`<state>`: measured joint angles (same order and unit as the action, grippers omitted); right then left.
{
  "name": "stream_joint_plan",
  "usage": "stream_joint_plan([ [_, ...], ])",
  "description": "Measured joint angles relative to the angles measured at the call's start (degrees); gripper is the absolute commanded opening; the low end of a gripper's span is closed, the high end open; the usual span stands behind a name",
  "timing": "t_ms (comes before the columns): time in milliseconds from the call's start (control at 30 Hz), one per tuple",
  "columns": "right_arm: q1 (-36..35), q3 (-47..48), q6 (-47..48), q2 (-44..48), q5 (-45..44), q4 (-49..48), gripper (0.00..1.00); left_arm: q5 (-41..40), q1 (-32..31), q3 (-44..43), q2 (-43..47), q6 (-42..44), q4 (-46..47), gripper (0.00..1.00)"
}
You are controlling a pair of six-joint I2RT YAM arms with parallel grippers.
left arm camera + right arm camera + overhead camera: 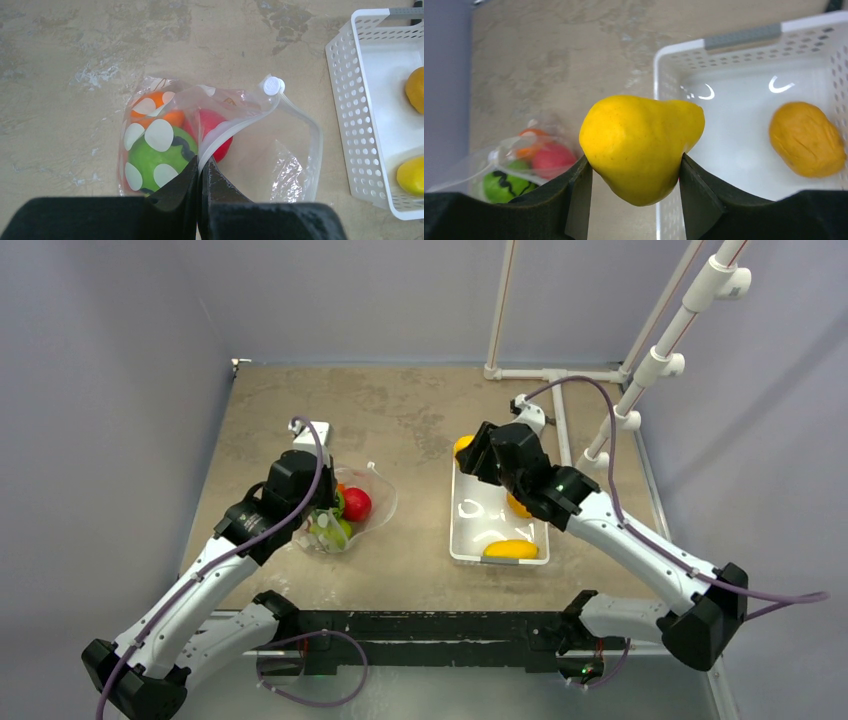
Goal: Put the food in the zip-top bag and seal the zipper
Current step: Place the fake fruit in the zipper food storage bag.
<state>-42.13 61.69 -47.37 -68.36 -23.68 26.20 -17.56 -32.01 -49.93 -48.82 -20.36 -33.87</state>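
The left hand (201, 162) is clenched on the mouth edge of the zip-top bag (295, 167). The bag lies on the worktop (75, 50) with a striped green fruit (150, 162), an orange fruit (167, 116) and a red fruit (215, 127) inside. The right hand (634, 175) grasps a yellow pear (641, 140) over the rim of the white basket (674, 55). An orange-yellow piece (806, 137) and a yellow piece (511, 549) are left in the basket, and the zipper (300, 110) is unsealed.

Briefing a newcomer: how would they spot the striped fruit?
Find the clear crinkly plastic bag left of the white slotted plastic basket. Inside, beside a red toy fruit and an orange one, lies the round green one, alone bearing a dark wavy stripe.
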Motion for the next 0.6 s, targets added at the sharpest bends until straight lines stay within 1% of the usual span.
stream_joint_plan([
  [233, -2.64, 0.13, 8.90, 3.30, 12.17, -9.81, 0.00, -0.22, 0.00, 0.00, 0.00, 0.02, 0.04, 0.00],
  [300, -5.16, 0.13, 10.67, 3.08, 15.61, -12.26, 0.00, -0.24, 0.00, 0.00, 0.02, 0.02, 0.04, 0.00],
  [400, -8.72, 0.68, 12.37, 1.92, 19.02, -14.43, 0.00, -0.24, 0.00, 0.00, 0.02, 0.02, 0.09, 0.00],
  [600, -14.78, 2.47, 14.56, -3.76, 23.87, -18.40, 0.00, -0.37, 0.00, 0.02, 0.02, 0.02, 0.13, 0.00],
])
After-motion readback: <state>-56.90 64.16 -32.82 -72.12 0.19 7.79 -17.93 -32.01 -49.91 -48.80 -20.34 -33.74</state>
